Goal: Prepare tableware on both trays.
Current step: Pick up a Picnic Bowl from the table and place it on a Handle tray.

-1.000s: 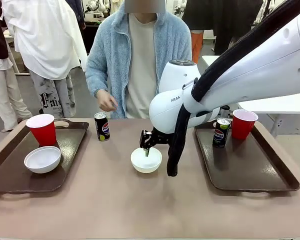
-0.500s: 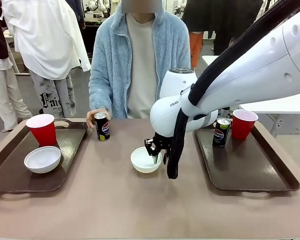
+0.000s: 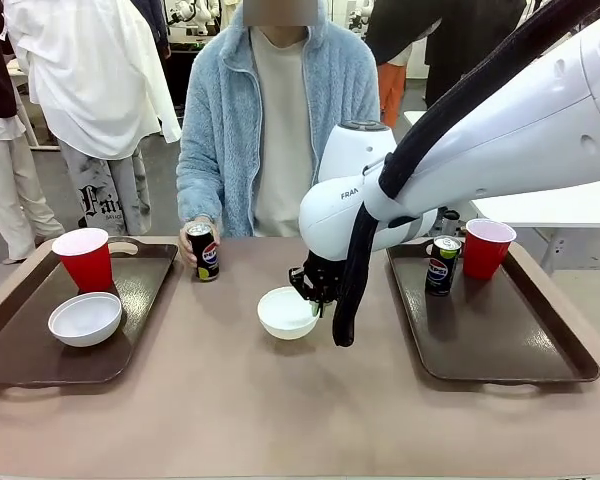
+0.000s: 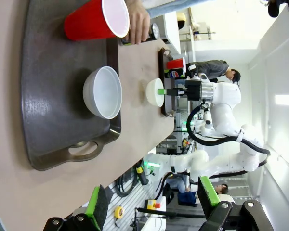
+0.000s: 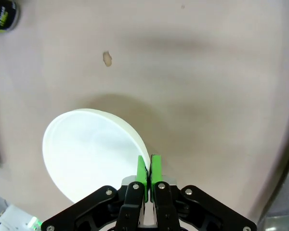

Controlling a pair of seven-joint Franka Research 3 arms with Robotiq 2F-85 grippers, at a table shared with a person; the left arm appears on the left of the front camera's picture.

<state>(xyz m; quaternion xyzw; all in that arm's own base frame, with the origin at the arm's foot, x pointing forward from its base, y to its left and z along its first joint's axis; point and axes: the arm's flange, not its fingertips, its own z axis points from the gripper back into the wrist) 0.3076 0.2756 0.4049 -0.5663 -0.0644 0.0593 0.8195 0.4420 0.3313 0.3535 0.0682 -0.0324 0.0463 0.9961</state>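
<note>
My right hand pinches the rim of the middle bowl, tilted just above the worktop between both trays. My left hand hangs open. The person's hand grips the can beside the left tray, near my bowl.

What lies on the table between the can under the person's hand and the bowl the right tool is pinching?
Nothing: in the front view the tabletop is bare between the can and the bowl held at its rim by the right tool.
</note>
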